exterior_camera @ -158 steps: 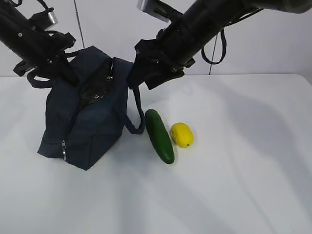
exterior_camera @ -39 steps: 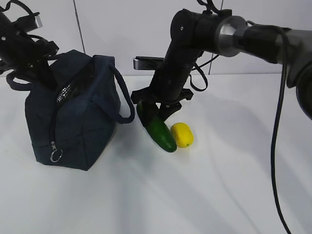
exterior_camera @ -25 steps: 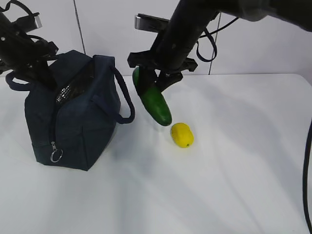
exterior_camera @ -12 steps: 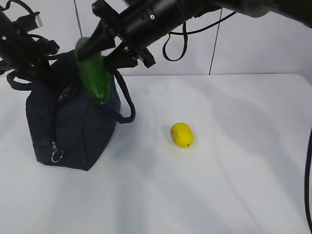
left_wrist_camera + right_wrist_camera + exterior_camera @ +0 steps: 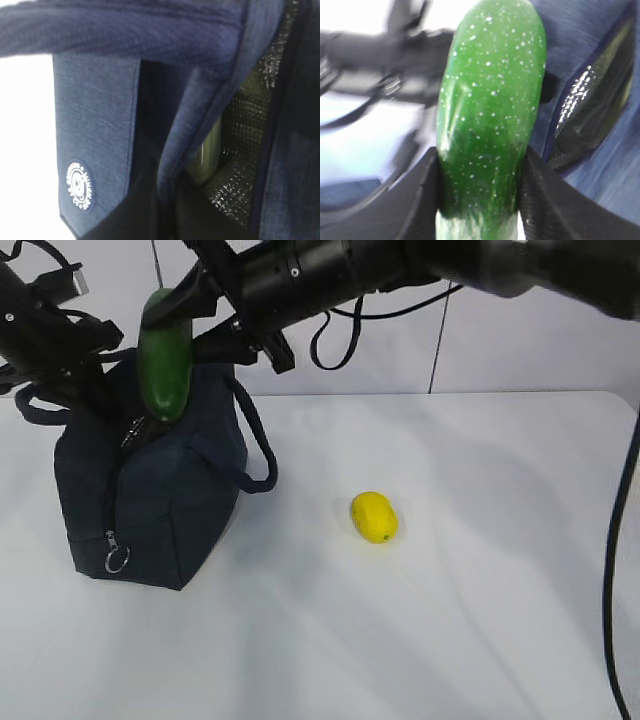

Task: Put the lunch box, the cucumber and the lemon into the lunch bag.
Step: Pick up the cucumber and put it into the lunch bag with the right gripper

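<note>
The lemon (image 5: pixel 374 517) lies alone on the white table (image 5: pixel 470 590), well apart from both grippers, off to the right of the lunch bag (image 5: pixel 150 490). To the lemon's left the bag stands upright, its silver ring pull (image 5: pixel 116 561) hanging at the near lower corner. The right gripper (image 5: pixel 185 315) reaches across above the bag, its jaws clamped on the upper part of the cucumber (image 5: pixel 163 355) — the cucumber hangs nearly upright from them, its lower tip at the bag's open top. In the right wrist view the cucumber (image 5: pixel 487 115) fills the gap between the two dark fingers (image 5: pixel 417 200). Behind, at the bag's far left, the left gripper (image 5: pixel 85 375) is closed on the bag's fabric edge — its wrist view shows the silvery lining (image 5: pixel 250 145) inside.
</note>
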Motion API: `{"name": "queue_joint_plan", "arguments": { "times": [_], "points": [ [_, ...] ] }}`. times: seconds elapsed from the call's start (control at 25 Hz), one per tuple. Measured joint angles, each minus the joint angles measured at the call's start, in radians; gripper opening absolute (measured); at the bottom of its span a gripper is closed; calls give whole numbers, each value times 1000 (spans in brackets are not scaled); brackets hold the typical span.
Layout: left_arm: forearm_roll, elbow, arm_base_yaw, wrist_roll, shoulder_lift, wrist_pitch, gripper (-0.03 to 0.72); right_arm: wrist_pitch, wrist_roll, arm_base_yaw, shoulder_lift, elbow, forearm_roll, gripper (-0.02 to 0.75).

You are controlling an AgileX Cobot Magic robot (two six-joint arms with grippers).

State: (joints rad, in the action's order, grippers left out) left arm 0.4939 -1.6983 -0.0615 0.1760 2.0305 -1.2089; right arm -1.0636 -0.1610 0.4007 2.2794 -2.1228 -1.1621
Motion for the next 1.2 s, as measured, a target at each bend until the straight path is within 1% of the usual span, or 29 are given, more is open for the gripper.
{"name": "queue_joint_plan", "arguments": {
  "times": [0.16,0.28,0.36,0.44,0.64,0.8,0.88,0.96,1.2],
  "points": [
    [22,0,0,0,0,0,-1,13,0,0,58,0,-74,324],
    [33,0,0,0,0,0,-1,13,0,0,98,0,-155,324],
    [35,0,0,0,0,0,-1,13,0,0,112,0,-174,324],
    [37,0,0,0,0,0,-1,13,0,0,121,0,-170,324],
    [41,0,0,0,0,0,-1,5,18,0,121,0,-43,324],
    [43,0,0,0,0,0,-1,1,122,0,121,0,86,324],
    [45,0,0,0,0,0,-1,3,161,2,121,0,133,323],
    [45,0,0,0,0,0,-1,19,180,2,121,0,152,323],
    [50,0,0,0,0,0,-1,108,196,2,121,0,156,329]
  ]
}}
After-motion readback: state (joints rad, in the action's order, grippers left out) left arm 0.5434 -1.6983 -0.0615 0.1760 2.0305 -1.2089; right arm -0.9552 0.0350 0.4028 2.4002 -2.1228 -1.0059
